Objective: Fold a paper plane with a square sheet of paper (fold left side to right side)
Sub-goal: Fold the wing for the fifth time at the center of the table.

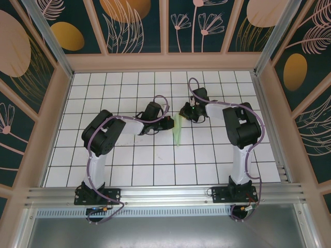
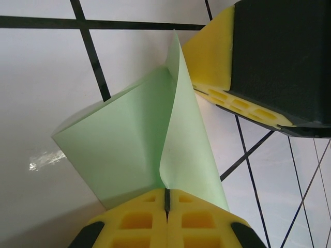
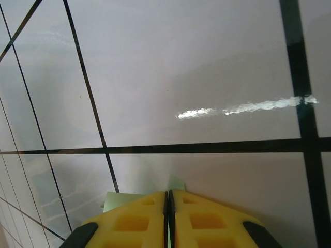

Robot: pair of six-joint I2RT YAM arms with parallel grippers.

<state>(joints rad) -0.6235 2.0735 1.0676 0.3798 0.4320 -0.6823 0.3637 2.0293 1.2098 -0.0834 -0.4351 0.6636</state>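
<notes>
White grid tabletop (image 1: 155,160). I see the folded pale green sheet of paper (image 1: 178,129) near the tabletop's centre, partly raised, between both grippers. Left gripper (image 2: 166,199) is pinched tight on the sheet's edge. Right gripper (image 3: 168,199) has its jaws slightly open, with green paper at the tips.

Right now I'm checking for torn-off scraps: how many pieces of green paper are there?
1: the folded green paper, at centre, held by the left hand, next to the right hand. Scraps under the arms could be hidden.
</notes>
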